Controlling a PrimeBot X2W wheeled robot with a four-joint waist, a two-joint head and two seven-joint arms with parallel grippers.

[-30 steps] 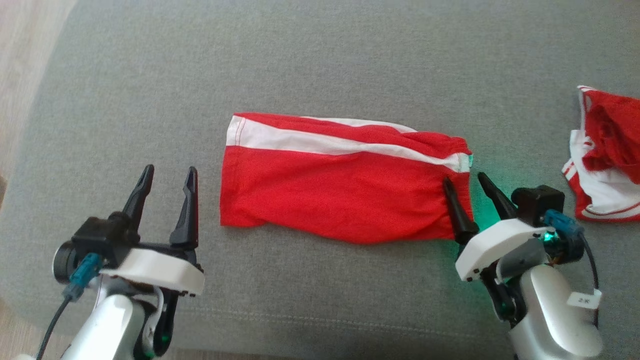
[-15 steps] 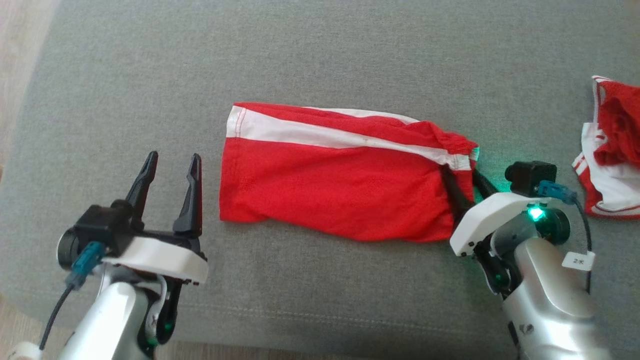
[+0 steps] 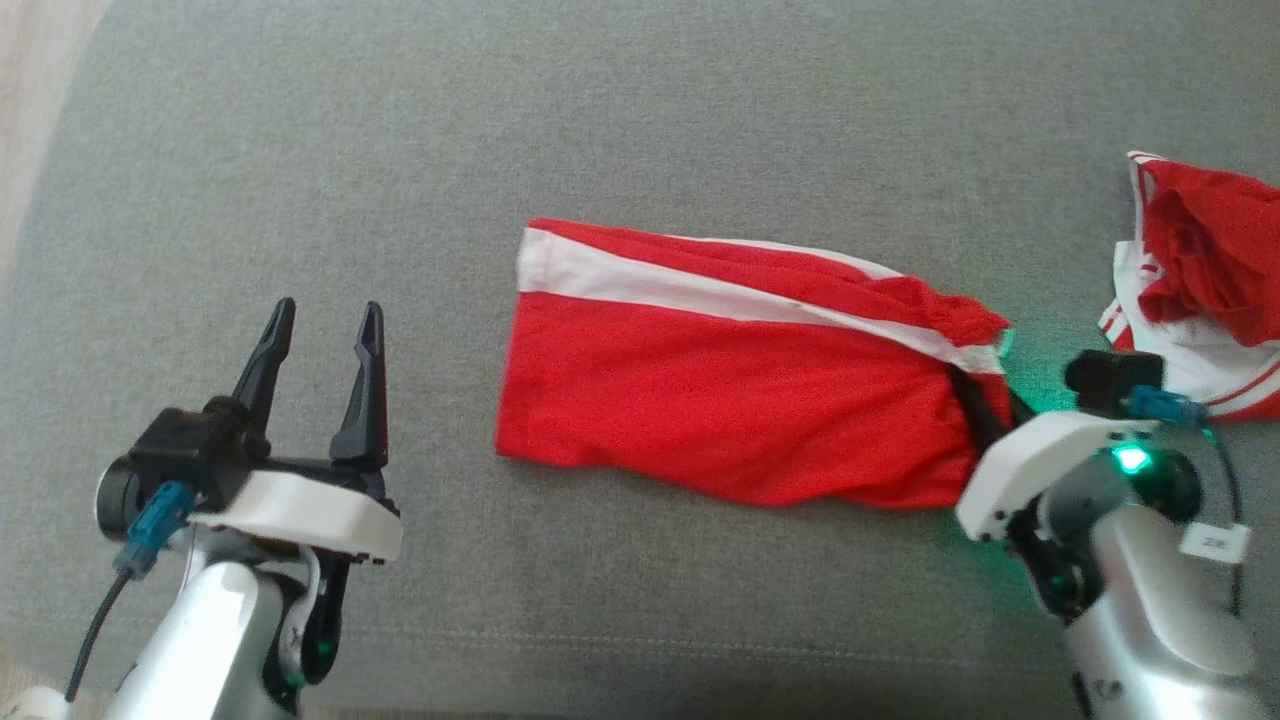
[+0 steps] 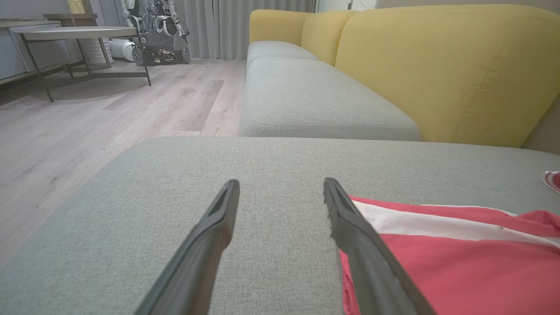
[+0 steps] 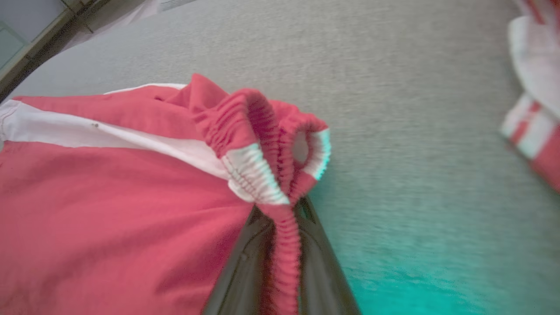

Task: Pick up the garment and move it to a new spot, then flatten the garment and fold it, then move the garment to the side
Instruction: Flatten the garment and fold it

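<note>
2 tools of mine are over the grey sofa cushion (image 3: 600,120). My left tool (image 3: 328,310) hangs spread wide and empty above the cushion near its front edge, toward the front left corner. It is apart from the garment (image 3: 730,390), whose hem end lies just to its right.

The garment is red with 1 white stripe along its far side. It lies mostly flat across the middle of the cushion, running toward the right edge. My right tool (image 5: 283,208) is pressed together on the gathered elastic waistband (image 5: 258,127) at the garment's right end, and a strip of it is pinched between the 2 dark fingers. The cloth bunches up there.

Near the right edge sits 1 crumpled heap of cloth (image 3: 1200,290), red and white, clear of the garment. Green light from my right wrist tints the cushion beside it.
</note>
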